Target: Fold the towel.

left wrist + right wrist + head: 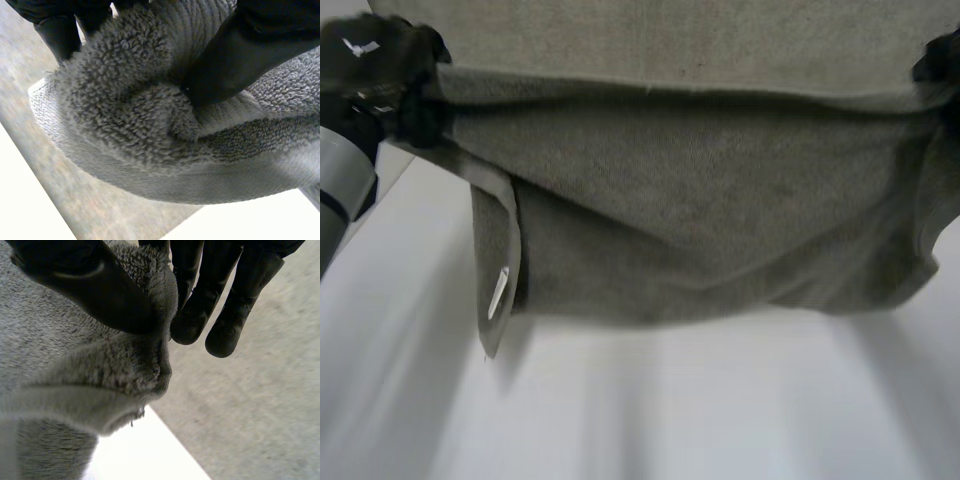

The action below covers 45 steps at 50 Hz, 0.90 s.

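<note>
The left hand (380,70) and right hand (940,65) are each pinching, thumb against fingers, opposite ends of the thick grey terry towel (700,200), which is sagging limply between them over the white surface (670,420), seemingly light, soft and best gripped near its edges.

Black left hand (380,70), white-marked, ends a grey arm (340,180) banded black.
</note>
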### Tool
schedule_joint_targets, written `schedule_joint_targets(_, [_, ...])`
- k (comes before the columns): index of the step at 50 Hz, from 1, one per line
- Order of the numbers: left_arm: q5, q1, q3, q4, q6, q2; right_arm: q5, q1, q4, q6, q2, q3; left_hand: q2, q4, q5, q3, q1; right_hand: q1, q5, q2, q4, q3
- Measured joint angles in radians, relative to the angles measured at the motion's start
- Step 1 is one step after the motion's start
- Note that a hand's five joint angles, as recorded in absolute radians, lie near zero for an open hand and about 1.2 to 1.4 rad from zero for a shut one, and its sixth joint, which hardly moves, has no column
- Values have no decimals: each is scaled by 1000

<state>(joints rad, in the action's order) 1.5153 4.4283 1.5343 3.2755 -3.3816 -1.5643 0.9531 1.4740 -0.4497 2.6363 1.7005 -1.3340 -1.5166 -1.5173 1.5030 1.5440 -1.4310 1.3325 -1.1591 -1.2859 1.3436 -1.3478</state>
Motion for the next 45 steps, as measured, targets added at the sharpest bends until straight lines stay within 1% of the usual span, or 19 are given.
schedule_joint_targets(5, [0,-5,-38,-22,-7,-123,84,93,-40,-90,-161,65,0,0,10,0,-5,1,-3,0,0,-2])
schedule_joint_targets(8, [-1,-8,-85,-35,-26,-243,181,174,-48,-154,-295,101,0,0,13,0,-9,1,-4,-3,0,-2])
schedule_joint_targets(10, [-1,-9,-113,-38,-42,-297,223,209,-46,-181,-353,118,0,0,13,1,-9,1,-4,-3,0,-2])
schedule_joint_targets(14, [-1,-12,-156,-41,-70,-371,276,255,-40,-214,-429,145,0,0,13,1,-9,1,-4,-3,0,-2])
schedule_joint_targets(17, [1,-17,-225,-39,-103,-412,311,291,9,-210,-487,226,0,-7,13,1,-16,2,-4,-4,1,-2])
schedule_joint_targets(21, [9,-25,-343,-4,-134,-419,362,333,226,-140,-522,352,0,-8,13,1,-18,2,-4,-6,5,-2])
schedule_joint_targets(23, [12,-28,-389,47,-133,-388,392,346,395,-80,-499,386,0,-8,13,1,-19,3,-4,-6,5,-2])
schedule_joint_targets(24, [13,-29,-397,62,-130,-378,398,347,428,-68,-491,389,0,-9,13,1,-19,3,-4,-6,5,-2])
schedule_joint_targets(27, [15,-28,-406,161,-101,-307,428,350,600,7,-430,383,0,-8,13,1,-19,4,-4,-7,5,-3])
schedule_joint_targets(30, [12,-24,-375,227,-68,-253,430,350,648,39,-399,361,0,-9,13,1,-19,5,-6,-7,5,-4])
schedule_joint_targets(33, [8,-19,-322,268,-40,-216,412,350,633,55,-382,322,0,-9,13,1,-19,6,-6,-7,5,-5])
schedule_joint_targets(38, [3,-15,-220,284,-21,-204,363,349,530,40,-383,247,0,-9,13,2,-19,6,-6,-7,5,-5])
schedule_joint_targets(43, [-3,-12,-39,276,-33,-263,302,348,387,-56,-413,85,0,-9,18,3,-19,6,-6,-8,5,-5])
schedule_joint_targets(45, [-7,-11,23,277,-49,-295,291,348,362,-96,-422,16,0,-9,19,3,-19,6,-6,-8,5,-5])
